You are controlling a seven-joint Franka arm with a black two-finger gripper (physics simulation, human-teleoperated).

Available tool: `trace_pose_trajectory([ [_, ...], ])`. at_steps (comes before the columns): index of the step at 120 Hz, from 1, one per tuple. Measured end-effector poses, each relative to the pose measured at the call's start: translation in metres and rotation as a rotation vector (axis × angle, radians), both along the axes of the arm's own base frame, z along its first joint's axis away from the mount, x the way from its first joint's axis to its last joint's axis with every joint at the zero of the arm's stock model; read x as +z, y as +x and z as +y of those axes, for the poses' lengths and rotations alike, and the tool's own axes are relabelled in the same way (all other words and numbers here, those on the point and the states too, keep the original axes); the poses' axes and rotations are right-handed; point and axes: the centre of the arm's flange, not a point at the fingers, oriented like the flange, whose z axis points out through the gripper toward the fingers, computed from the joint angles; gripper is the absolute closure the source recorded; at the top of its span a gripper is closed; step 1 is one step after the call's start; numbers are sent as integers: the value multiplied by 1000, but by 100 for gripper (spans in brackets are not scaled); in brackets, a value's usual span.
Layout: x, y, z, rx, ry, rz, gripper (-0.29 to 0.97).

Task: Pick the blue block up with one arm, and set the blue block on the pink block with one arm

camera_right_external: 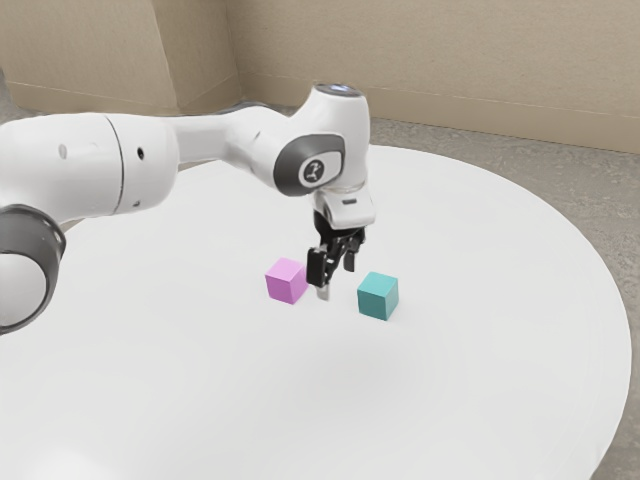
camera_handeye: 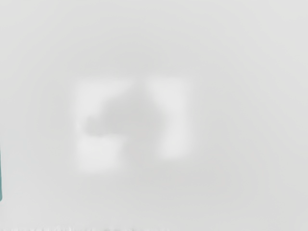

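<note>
Currently the white arm (camera_right_external: 200, 150) comes in from the exterior view's left, runs roughly level above the worktop (camera_right_external: 450, 380), and bends at the wrist so that the hand points straight down. The black claw (camera_right_external: 335, 279) hangs low over the surface in the gap between the two blocks. Its fingers stand apart with nothing between them, and the nearer fingertip comes close to the worktop.

The pink block (camera_right_external: 286, 280) rests on the worktop just beside the claw, toward the exterior view's left. The blue block (camera_right_external: 378, 295), teal in shade, rests on the worktop just beside the claw on the other side. The two blocks are apart and neither touches the fingers.

The wrist view looks straight down at the bare worktop (camera_handeye: 240, 48) under the hand, with a soft grey shadow (camera_handeye: 125, 120) on it. A thin teal sliver of the blue block (camera_handeye: 1, 175) shows off to one side of the hand.
</note>
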Motion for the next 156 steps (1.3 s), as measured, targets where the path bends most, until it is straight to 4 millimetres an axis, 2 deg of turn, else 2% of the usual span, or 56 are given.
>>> trace_pose_trajectory([
  [10,-16,21,0,25,-8,-15,0],
  [22,-12,43,-4,34,-28,-64,0],
  [30,-16,53,-4,37,-35,-79,0],
  [43,-53,63,-7,41,-39,-51,0],
  [49,-62,68,-8,42,-44,-52,0],
  [68,-72,81,-8,50,-56,-69,0],
  [80,-68,90,-6,53,-68,-98,0],
  [94,-82,96,0,57,-71,-98,0],
  [107,-85,105,5,55,-83,-121,0],
  [126,-96,111,14,48,-91,-132,0],
  [146,-88,120,25,42,-101,-168,0],
  [156,-100,120,26,37,-110,-157,0],
])
